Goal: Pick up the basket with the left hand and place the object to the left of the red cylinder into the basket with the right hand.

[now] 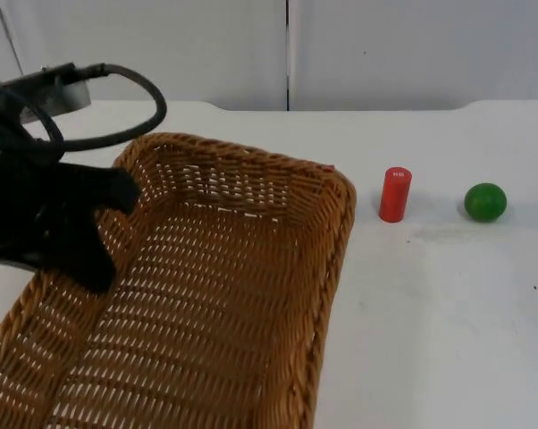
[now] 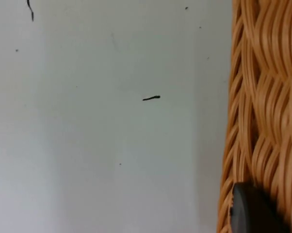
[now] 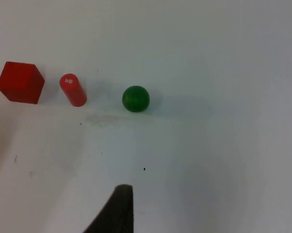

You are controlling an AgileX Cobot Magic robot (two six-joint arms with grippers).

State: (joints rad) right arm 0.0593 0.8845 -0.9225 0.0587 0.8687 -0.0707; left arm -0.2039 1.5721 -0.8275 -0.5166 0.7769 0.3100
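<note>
A large woven wicker basket (image 1: 224, 295) hangs tilted above the table's left half. My left gripper (image 1: 104, 259) is shut on its left rim, and the wicker rim (image 2: 265, 97) shows close up in the left wrist view. A red cylinder (image 1: 395, 194) stands upright to the right of the basket. A red cube (image 3: 21, 82) sits just left of that red cylinder (image 3: 73, 90) in the right wrist view; from the top the basket covers nearly all of it. My right gripper (image 3: 118, 211) hovers high above these objects, well short of them.
A green ball (image 1: 485, 202) lies right of the cylinder, and the same green ball (image 3: 136, 98) appears in the right wrist view. Bare white table (image 1: 448, 322) spreads in front of the objects. The grey partition wall (image 1: 385, 45) closes the far side.
</note>
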